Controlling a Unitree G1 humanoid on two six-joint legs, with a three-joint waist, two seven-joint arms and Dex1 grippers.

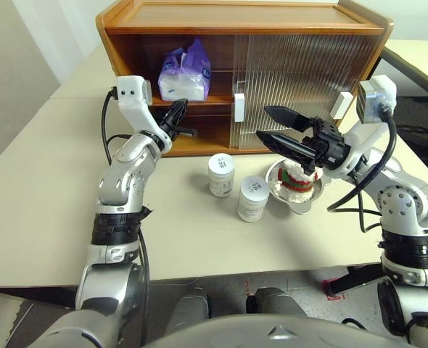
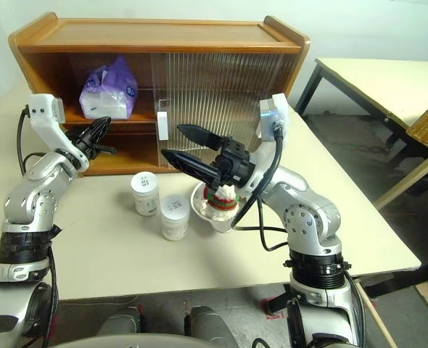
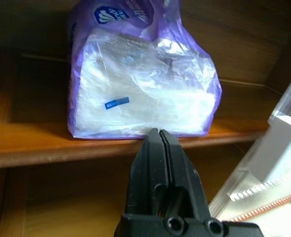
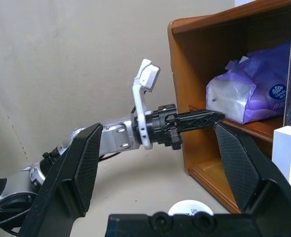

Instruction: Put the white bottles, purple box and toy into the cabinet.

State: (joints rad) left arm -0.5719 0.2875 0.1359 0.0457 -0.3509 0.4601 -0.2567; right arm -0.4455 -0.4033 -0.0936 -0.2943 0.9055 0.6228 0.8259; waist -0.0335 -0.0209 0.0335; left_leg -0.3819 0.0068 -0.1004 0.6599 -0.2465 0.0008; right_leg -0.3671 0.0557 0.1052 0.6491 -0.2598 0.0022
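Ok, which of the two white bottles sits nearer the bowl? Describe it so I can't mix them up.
On the table in front of the cabinet, find the steel bowl holding the toy. The bottle right beside its rim is the one; its twin stands apart, closer to the cabinet.

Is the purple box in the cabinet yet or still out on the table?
In. The purple box sits on the cabinet's upper shelf behind the open left side; the shut left gripper is just outside it.

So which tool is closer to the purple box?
Left. The left tool sits shut just before the purple box on the cabinet shelf; the right tool hangs open above the toy.
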